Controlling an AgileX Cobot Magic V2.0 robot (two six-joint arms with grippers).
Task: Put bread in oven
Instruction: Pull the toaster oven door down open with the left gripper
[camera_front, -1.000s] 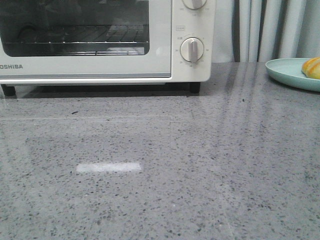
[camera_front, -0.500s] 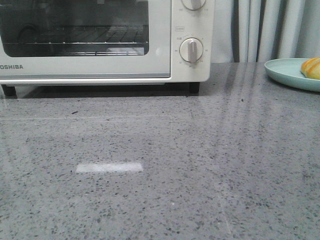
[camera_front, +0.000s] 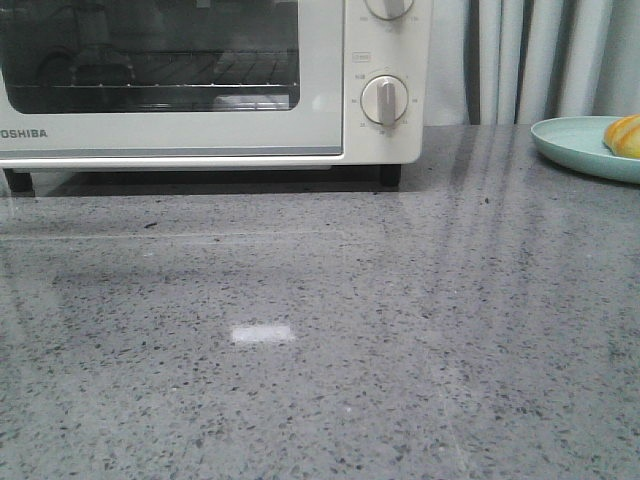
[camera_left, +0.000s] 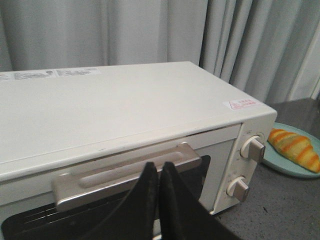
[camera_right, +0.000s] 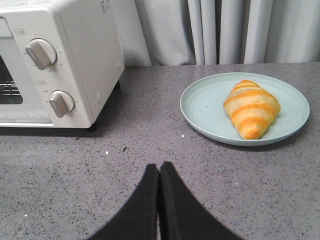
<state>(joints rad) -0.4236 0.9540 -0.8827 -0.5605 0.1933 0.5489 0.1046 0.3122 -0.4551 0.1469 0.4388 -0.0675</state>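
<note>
The bread, a golden-orange striped croissant roll, lies on a pale teal plate at the right of the counter; only its edge shows in the front view. The cream-white oven stands at the back left, its glass door looking shut and the wire rack visible inside. My left gripper is shut and empty, its tips right in front of the metal door handle. My right gripper is shut and empty above the bare counter, short of the plate. Neither gripper shows in the front view.
Grey speckled counter stretches in front of the oven. Two round dials sit on the oven's right panel. Grey curtains hang behind. The plate lies near the counter's right edge in the front view.
The bright reflection on the counter has shrunk and shifted right, and a dark shape now reflects in the oven glass at the left. Oven, plate and bread have not moved.
</note>
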